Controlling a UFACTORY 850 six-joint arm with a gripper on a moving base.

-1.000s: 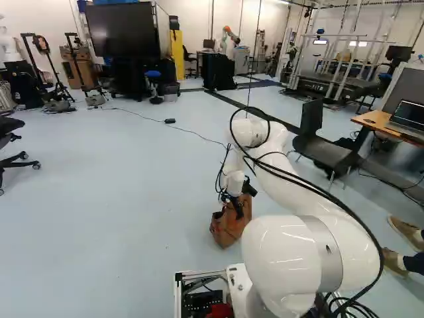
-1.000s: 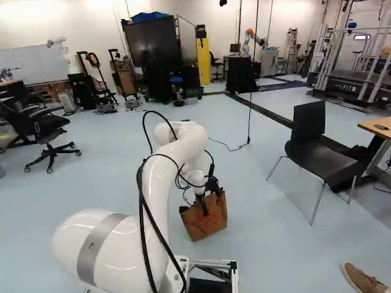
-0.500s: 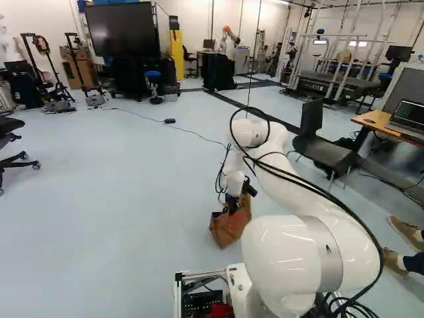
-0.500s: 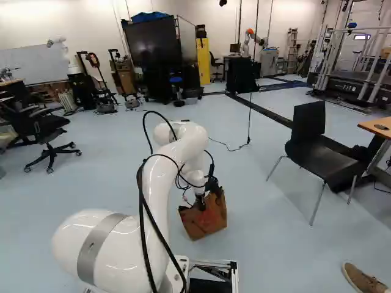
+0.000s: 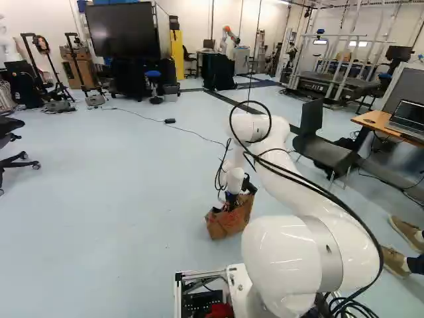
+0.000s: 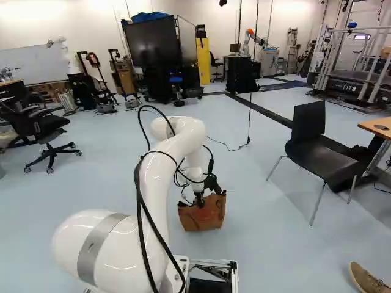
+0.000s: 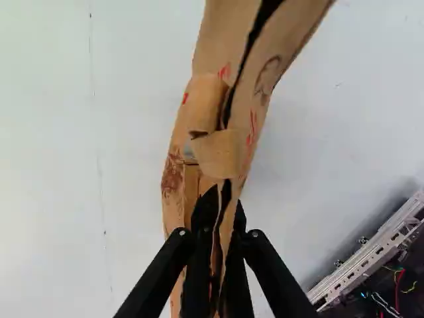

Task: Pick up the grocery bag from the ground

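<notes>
At the arm's end in the right base view, the gripper [image 6: 200, 199] points down at the top of the brown paper grocery bag [image 6: 209, 214]; its fingertips are hidden there. The left base view shows the same bag [image 5: 227, 223] upright under the wrist. In the wrist view the black gripper [image 7: 222, 215] is shut on the bag [image 7: 260, 83], with its upper edges pinched together between the two fingers. The bag's folded paper handles bunch up just ahead of the fingertips. Whether the bag's bottom touches the floor is hard to tell.
The base's metal frame [image 7: 368, 255] lies beside the bag. A black chair [image 6: 314, 143] and a desk [image 5: 377, 122] with a laptop stand to the right, near a person's shoes [image 5: 397, 255]. An office chair [image 6: 52, 134] is at the left, another robot [image 6: 253, 41] far back.
The arm has risen slightly, and the bag has come up with the gripper and swung more level. Its fingers have closed on the bag's top. The base has not moved.
</notes>
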